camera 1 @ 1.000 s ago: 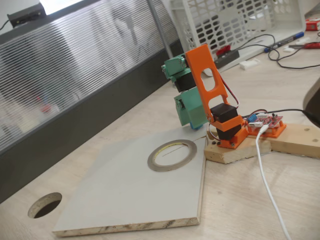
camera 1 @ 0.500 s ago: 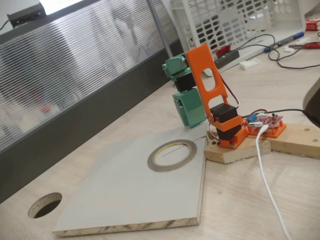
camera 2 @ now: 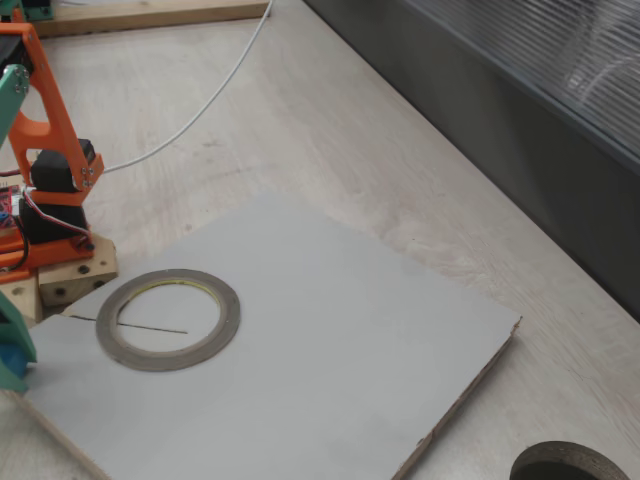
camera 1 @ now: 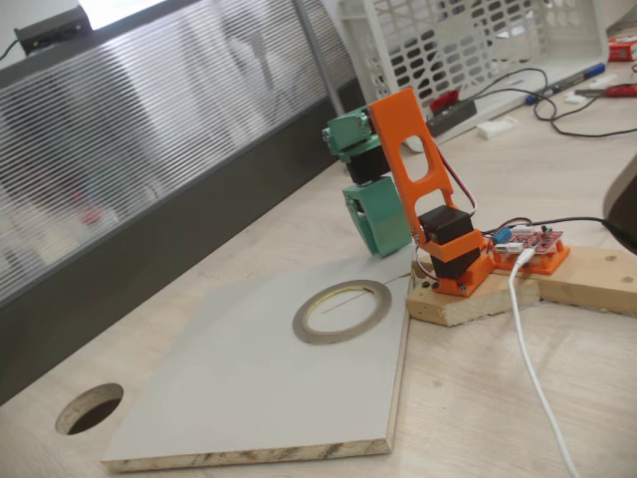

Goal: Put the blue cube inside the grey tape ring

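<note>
Green end effector [camera 2: 12, 350] folded low behind the grey board [camera 1: 249, 388], apparently carrying the blue cube [camera 2: 8, 352], a sliver at its tip; spread or pinching, cannot tell. Grey tape ring [camera 1: 342, 311] empty, flat, nearby, awaiting delivery.

Work area: pale wood counter [camera 1: 249, 239].
Ribbed translucent panel [camera 1: 149, 129] behind; white lattice crate [camera 1: 468, 45] at rear.
</note>
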Controlling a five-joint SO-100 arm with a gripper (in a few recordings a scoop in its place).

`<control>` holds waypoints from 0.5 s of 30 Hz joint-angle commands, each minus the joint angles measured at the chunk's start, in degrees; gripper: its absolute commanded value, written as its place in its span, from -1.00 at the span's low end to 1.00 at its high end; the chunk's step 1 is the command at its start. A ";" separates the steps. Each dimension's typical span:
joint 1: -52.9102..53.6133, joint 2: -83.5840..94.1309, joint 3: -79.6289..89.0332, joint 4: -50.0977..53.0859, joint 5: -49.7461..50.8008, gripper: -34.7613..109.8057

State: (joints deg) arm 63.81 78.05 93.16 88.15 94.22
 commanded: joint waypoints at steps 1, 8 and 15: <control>0.44 5.98 -1.14 1.23 0.70 -0.46; 0.26 20.13 -1.14 1.41 0.62 -0.47; 0.35 23.12 -0.35 1.41 0.62 -0.47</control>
State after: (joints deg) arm 63.81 98.44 93.16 89.03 94.22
